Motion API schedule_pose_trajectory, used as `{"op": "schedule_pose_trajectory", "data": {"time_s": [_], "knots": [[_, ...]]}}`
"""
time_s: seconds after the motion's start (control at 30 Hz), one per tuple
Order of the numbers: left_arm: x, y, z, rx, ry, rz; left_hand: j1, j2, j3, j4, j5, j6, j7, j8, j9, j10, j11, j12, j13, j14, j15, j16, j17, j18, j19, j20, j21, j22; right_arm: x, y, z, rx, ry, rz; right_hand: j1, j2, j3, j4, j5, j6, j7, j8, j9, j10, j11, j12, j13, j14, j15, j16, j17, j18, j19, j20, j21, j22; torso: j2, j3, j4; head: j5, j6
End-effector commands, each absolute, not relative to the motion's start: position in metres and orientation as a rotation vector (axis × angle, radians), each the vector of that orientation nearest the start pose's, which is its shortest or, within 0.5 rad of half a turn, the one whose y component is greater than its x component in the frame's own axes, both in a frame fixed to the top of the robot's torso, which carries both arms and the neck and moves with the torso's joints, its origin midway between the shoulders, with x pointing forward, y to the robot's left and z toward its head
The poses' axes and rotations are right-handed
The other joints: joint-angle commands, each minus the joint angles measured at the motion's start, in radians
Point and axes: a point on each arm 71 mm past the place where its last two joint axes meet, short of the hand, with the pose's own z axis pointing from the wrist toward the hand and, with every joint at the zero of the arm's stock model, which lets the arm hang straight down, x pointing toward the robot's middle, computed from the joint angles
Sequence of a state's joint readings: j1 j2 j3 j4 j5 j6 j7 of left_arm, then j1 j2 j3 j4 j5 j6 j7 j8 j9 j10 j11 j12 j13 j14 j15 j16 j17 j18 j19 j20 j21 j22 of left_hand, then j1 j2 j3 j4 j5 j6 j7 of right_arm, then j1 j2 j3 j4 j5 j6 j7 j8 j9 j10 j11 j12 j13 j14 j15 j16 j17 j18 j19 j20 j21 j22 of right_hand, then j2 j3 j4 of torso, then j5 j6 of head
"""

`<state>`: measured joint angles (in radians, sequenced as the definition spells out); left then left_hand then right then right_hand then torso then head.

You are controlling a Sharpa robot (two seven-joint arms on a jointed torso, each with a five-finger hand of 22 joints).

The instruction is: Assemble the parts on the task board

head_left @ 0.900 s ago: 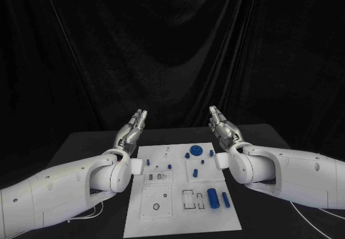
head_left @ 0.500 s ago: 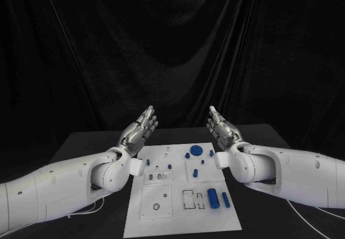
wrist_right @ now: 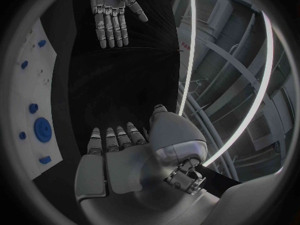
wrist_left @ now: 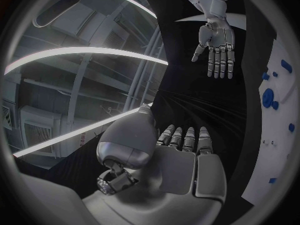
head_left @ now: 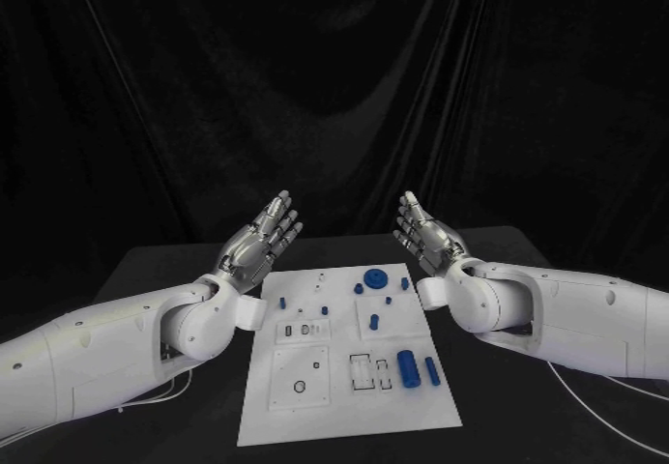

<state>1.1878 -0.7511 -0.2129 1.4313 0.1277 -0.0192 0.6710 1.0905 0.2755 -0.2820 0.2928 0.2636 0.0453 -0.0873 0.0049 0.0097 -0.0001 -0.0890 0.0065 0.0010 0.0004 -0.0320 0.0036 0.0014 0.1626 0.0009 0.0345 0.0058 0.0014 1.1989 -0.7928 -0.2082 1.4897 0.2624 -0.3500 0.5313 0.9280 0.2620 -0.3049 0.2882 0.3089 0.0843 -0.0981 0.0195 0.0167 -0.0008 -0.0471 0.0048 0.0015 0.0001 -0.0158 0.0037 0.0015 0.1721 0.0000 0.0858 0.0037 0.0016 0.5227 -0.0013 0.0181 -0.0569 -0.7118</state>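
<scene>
Now we hold our left hand (head_left: 259, 245) and right hand (head_left: 425, 238) raised above the far end of the task board (head_left: 349, 425). Fingers apart, both empty. Blue parts (head_left: 409, 369) lie on it.

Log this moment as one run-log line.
left hand: open, raised beside board | right hand: open, raised beside board | task board: flat on table, blue parts untouched | stage: pre-grasp

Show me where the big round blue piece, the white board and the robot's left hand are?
Round blue part (head_left: 375, 279), head view, its top face.
Task board (head_left: 349, 416), head view, bare near end.
Left hand (head_left: 261, 244), head view, open palm.
</scene>
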Motion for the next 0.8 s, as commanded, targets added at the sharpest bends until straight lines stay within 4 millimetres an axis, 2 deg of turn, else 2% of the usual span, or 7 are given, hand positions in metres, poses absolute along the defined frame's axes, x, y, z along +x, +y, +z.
{"op": "schedule_pose_trajectory", "data": {"time_s": [0.03,0.2,0.27,0.43,0.53,0.63,0.8], "knots": [[0.472,0.185,-0.229,-1.102,1.35,-1.954,0.055,0.0,0.02,-0.004,0.074,0.01,0.017,0.006,0.002,0.0,0.002,-0.007,-0.001,0.0,-0.064,-0.004,-0.001,0.012,-0.001,-0.026,-0.006,-0.001,0.474,-0.203,-0.238,1.326,1.455,1.557,0.016,-0.002,-0.005,0.0,-0.006,0.013,-0.002,0.007,0.002,0.004,0.035,0.0,0.001,0.0,0.034,-0.004,-0.002,0.0,0.0,0.036,-0.004,-0.002,0.0,-0.0002,0.0001,-0.001,-0.007],[0.472,0.191,-0.23,-1.112,1.36,-1.93,0.092,0.003,0.032,-0.002,0.104,0.02,0.023,0.008,0.003,0.0,0.002,-0.007,-0.001,0.0,-0.069,-0.004,-0.001,0.009,-0.001,-0.034,-0.006,-0.001,0.48,-0.206,-0.232,1.304,1.482,1.573,0.019,-0.002,-0.005,-0.003,-0.004,0.045,0.024,0.016,0.006,0.016,0.091,0.018,0.008,0.0,0.125,-0.004,-0.002,0.005,0.009,0.131,0.003,0.003,0.0,-0.0005,-0.0005,0.002,-0.024],[0.472,0.194,-0.23,-1.11,1.363,-1.918,0.139,-0.004,0.044,-0.008,0.133,0.027,0.029,0.009,0.004,0.0,0.005,-0.007,-0.001,0.0,-0.065,-0.004,-0.001,0.004,-0.001,-0.034,-0.006,-0.001,0.484,-0.208,-0.227,1.298,1.503,1.576,0.032,-0.012,-0.005,-0.008,0.0,0.085,0.06,0.027,0.011,0.043,0.147,0.054,0.017,0.036,0.194,0.018,0.012,0.007,0.056,0.198,0.029,0.019,0.001,-0.0008,-0.0004,0.005,-0.03],[0.471,0.203,-0.229,-1.03,1.391,-1.886,0.184,-0.016,0.051,-0.007,0.153,0.033,0.036,0.01,0.005,0.0,0.012,-0.007,-0.001,0.0,-0.056,-0.004,-0.001,0.001,-0.001,-0.029,-0.006,-0.001,0.501,-0.211,-0.203,1.189,1.603,1.554,0.103,-0.044,0.003,-0.061,0.031,0.2,0.124,0.067,0.027,0.119,0.2,0.149,0.035,0.166,0.234,0.079,0.038,-0.02,0.231,0.209,0.112,0.057,0.001,-0.0007,0.0,0.001,-0.06],[0.469,0.21,-0.228,-0.967,1.396,-1.827,0.238,-0.022,0.066,-0.022,0.2,0.081,0.055,0.02,0.012,0.0,0.024,-0.007,-0.001,0.0,-0.053,-0.004,-0.001,0.006,-0.001,-0.018,-0.006,-0.001,0.513,-0.211,-0.182,0.933,1.728,1.483,0.22,-0.064,0.033,-0.166,0.088,0.181,0.104,0.06,0.023,0.213,0.231,0.248,0.05,0.495,0.263,0.23,0.095,-0.047,0.556,0.206,0.252,0.113,0.002,-0.0012,0.0003,0.004,-0.078],[0.467,0.216,-0.226,-0.941,1.393,-1.794,0.275,-0.023,0.075,-0.01,0.249,0.098,0.066,0.021,0.013,0.0,0.033,-0.007,-0.001,0.0,-0.04,-0.004,-0.001,0.011,-0.001,-0.001,-0.006,-0.001,0.517,-0.209,-0.168,0.696,1.837,1.368,0.359,-0.074,0.062,-0.24,0.103,0.206,0.096,0.071,0.025,0.288,0.211,0.324,0.053,0.759,0.218,0.29,0.115,-0.009,0.749,0.201,0.291,0.113,0.002,-0.0023,0.0007,0.011,-0.1],[0.464,0.226,-0.222,-0.908,1.372,-1.765,0.302,-0.025,0.082,-0.01,0.282,0.118,0.077,0.022,0.015,0.0,0.044,-0.007,-0.001,0.0,-0.029,-0.004,-0.001,0.014,-0.001,0.017,-0.006,-0.001,0.52,-0.204,-0.147,0.203,1.913,1.064,0.45,-0.082,0.083,-0.268,-0.041,0.3,0.117,0.102,0.034,0.411,0.216,0.394,0.06,0.958,0.157,0.298,0.123,0.009,0.936,0.158,0.297,0.098,0.008,-0.0044,0.0002,0.015,-0.14]]}}
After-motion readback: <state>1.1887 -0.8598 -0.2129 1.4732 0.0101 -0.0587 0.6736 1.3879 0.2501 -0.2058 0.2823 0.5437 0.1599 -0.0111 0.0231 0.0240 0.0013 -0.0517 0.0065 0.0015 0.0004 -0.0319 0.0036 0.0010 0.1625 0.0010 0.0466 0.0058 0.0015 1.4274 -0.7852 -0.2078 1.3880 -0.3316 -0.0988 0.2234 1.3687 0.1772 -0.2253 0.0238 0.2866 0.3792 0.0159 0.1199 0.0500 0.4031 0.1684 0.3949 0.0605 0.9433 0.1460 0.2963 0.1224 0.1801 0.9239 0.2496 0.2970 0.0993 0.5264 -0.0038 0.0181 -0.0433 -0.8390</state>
